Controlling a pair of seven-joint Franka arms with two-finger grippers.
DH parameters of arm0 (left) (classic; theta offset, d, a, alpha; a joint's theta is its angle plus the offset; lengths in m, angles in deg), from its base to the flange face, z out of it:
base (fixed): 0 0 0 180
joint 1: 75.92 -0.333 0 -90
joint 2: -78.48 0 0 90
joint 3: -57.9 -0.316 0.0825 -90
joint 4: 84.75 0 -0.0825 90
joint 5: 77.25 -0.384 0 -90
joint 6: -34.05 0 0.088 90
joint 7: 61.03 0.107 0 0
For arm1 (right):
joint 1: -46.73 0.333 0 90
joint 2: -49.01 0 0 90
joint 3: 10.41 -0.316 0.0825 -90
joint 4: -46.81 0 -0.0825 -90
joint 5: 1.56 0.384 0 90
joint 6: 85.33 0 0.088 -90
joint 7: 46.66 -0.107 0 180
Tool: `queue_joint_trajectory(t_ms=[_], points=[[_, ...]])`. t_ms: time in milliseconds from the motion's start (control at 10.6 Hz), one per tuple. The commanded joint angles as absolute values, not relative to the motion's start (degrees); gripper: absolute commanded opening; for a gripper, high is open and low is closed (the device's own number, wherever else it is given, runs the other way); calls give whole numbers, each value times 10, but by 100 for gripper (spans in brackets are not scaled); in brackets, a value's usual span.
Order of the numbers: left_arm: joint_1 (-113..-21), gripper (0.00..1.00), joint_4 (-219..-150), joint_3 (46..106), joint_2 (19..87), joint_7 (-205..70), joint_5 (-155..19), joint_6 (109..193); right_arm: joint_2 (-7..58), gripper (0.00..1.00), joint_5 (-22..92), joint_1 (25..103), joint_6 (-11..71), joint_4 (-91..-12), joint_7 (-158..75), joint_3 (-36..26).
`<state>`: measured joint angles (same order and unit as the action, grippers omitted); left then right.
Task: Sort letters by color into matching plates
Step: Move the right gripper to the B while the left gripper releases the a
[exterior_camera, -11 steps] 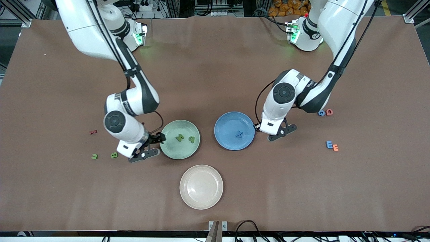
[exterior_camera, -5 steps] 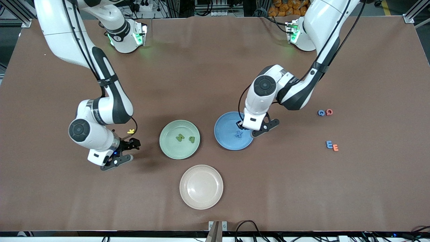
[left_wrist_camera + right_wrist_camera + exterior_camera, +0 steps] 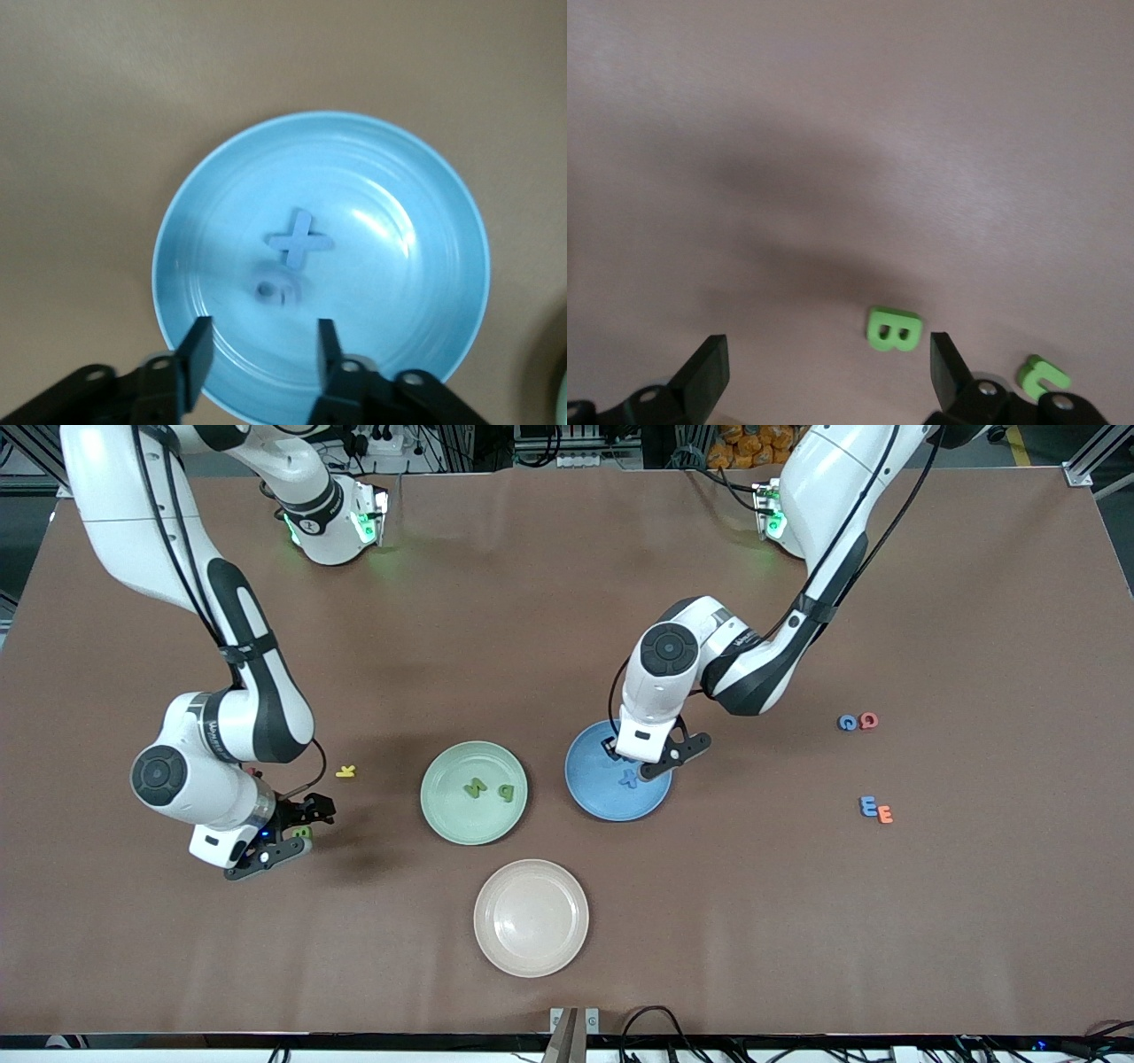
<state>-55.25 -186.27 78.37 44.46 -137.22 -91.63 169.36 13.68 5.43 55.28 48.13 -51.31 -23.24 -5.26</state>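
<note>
The blue plate (image 3: 602, 802) holds a blue X (image 3: 629, 779). My left gripper (image 3: 640, 760) hovers open over this plate. In the left wrist view the plate (image 3: 399, 292) holds the X (image 3: 299, 239) and a second, blurred blue piece (image 3: 276, 289), just off my open left gripper (image 3: 262, 354). The mint green plate (image 3: 461, 819) holds two green letters (image 3: 477, 786). My right gripper (image 3: 285, 835) is open over a green B (image 3: 304, 833). In the right wrist view the B (image 3: 895, 328) lies between the jaws of the gripper (image 3: 828, 367), with another green letter (image 3: 1042, 374) beside it.
Toward the left arm's end lie a blue letter (image 3: 848, 723) beside a red one (image 3: 869, 720), and a blue E (image 3: 867, 806) beside an orange E (image 3: 885, 814). A yellow letter (image 3: 345, 771) lies near the green plate. A beige plate (image 3: 496, 948) sits nearest the front camera.
My right gripper moved from the green plate's rim toward the right arm's end, over the green B. My left gripper moved from beside the blue plate to over it.
</note>
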Motion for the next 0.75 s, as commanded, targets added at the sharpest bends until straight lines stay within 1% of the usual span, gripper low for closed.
queue_joint_trajectory(t_ms=[0, 189, 472, 660], points=[[-544, 100, -1855, 778, 438, -1377, -918, 1683, 118, 100, 51, 535, 506, -509, -218, -59], [-550, 100, -1871, 778, 445, -1346, -919, 1677, 108, 100, 49, 529, 523, -510, -211, -59], [-577, 100, -1878, 778, 461, -1268, -920, 1631, 95, 100, 43, 523, 537, -513, -204, -60], [-611, 100, -1915, 781, 493, -1196, -920, 1626, 85, 100, 38, 522, 563, -514, -203, -59]])
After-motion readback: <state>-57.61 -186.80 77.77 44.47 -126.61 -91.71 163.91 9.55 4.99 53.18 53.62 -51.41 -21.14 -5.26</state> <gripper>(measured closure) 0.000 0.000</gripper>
